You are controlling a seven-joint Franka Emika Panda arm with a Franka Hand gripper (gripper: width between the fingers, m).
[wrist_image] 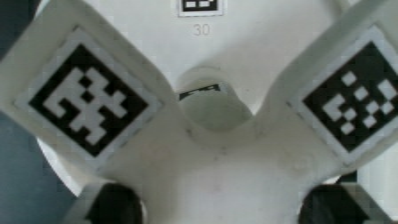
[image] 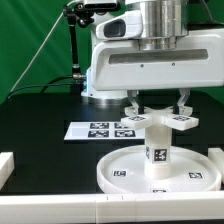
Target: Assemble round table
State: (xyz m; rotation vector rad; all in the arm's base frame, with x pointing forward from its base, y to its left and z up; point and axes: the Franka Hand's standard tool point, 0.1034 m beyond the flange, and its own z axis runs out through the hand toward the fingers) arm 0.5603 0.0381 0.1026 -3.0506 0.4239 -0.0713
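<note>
The large round disc (image: 120,172) lies flat at the front of the black table. The short thick leg (image: 157,150) stands upright on its middle. The cross-bar foot (image: 160,121) sits on top of the leg. My gripper (image: 158,108) reaches straight down onto the foot, one finger on each side. In the wrist view the foot (wrist_image: 86,95) fills the picture with two tagged arms. My gripper (wrist_image: 228,205) has its dark pads (wrist_image: 116,205) against the white part between them. The disc (wrist_image: 151,30) shows beyond the foot.
The marker board (image: 100,130) lies behind the disc, toward the exterior view's left. White corner brackets stand at the exterior view's left edge (image: 5,165), along the front (image: 100,207) and at the right (image: 215,160). The arm's base (image: 110,70) is behind.
</note>
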